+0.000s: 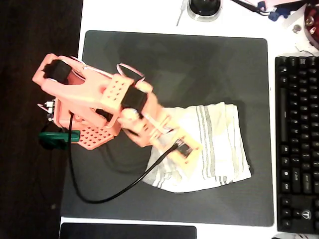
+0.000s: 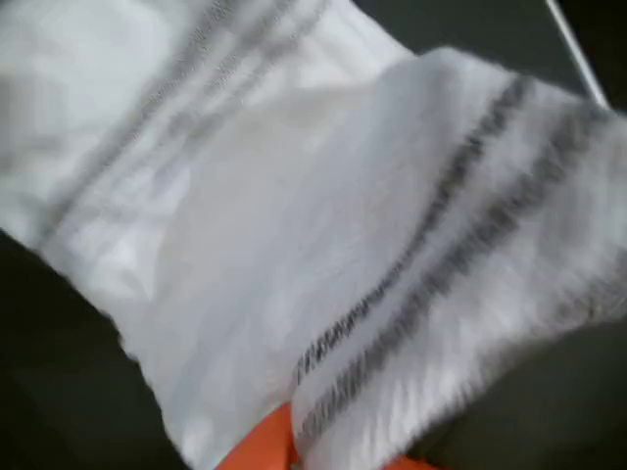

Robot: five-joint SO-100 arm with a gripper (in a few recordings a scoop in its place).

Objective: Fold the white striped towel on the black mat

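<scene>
Gripper (image 1: 172,144) over rumpled, seemingly part-folded white striped towel (image 1: 214,144).

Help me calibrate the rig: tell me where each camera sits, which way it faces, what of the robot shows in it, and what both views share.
Overhead view: fixed above the table, looking straight down on the large flat black mat, with the soft white striped towel lying partly folded; the whole orange arm shows, its gripper over the towel.
Wrist view: rides on the arm's wrist, looking closely down at the towel; an orange fingertip pokes in at the bottom edge.
Shared: both views show the towel's grey stripes and the dark mat beneath.
</scene>
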